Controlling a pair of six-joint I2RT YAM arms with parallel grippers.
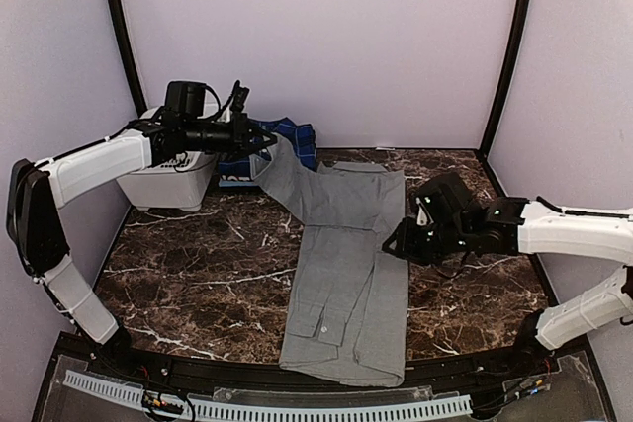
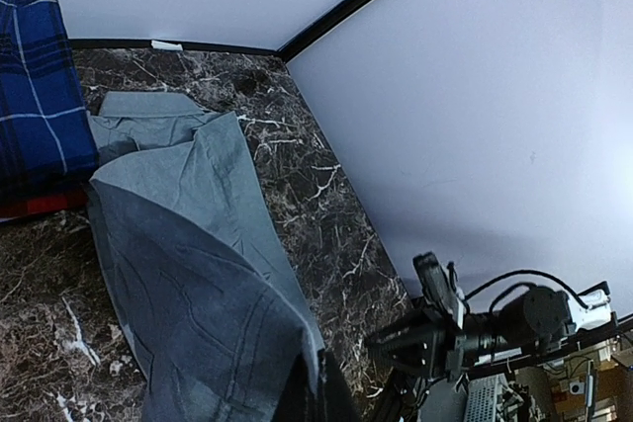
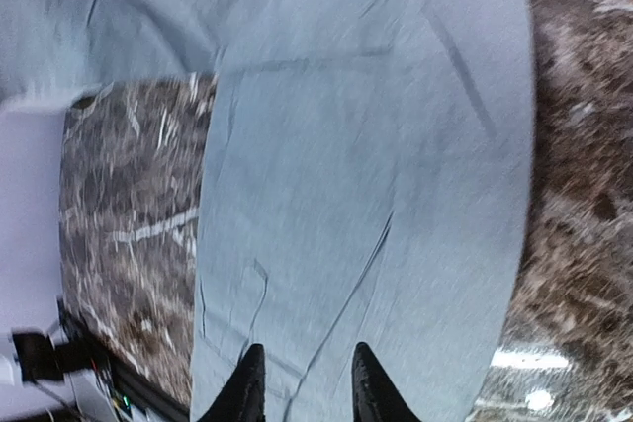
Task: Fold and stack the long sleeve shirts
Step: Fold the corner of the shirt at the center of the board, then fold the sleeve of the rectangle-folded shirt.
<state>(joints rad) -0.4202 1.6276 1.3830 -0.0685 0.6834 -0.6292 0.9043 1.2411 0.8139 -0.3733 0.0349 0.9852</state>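
The light grey long sleeve shirt (image 1: 346, 284) lies lengthwise down the middle of the dark marble table, folded narrow. One sleeve rises off it to the back left, where my left gripper (image 1: 265, 140) is shut on the cloth. In the left wrist view the grey shirt (image 2: 198, 274) hangs down from the left gripper (image 2: 321, 387). My right gripper (image 1: 398, 241) hovers at the shirt's right edge. In the right wrist view the right gripper (image 3: 307, 382) is open over the flat grey shirt (image 3: 376, 145), with nothing between its fingers. A dark blue plaid shirt (image 1: 292, 135) lies at the back behind the left gripper.
A white plastic basket (image 1: 168, 180) stands at the back left under the left arm. A red strip (image 2: 40, 205) shows beneath the blue plaid shirt (image 2: 35, 96). Lilac walls close in the back and sides. Bare marble (image 1: 198, 274) shows left of the grey shirt.
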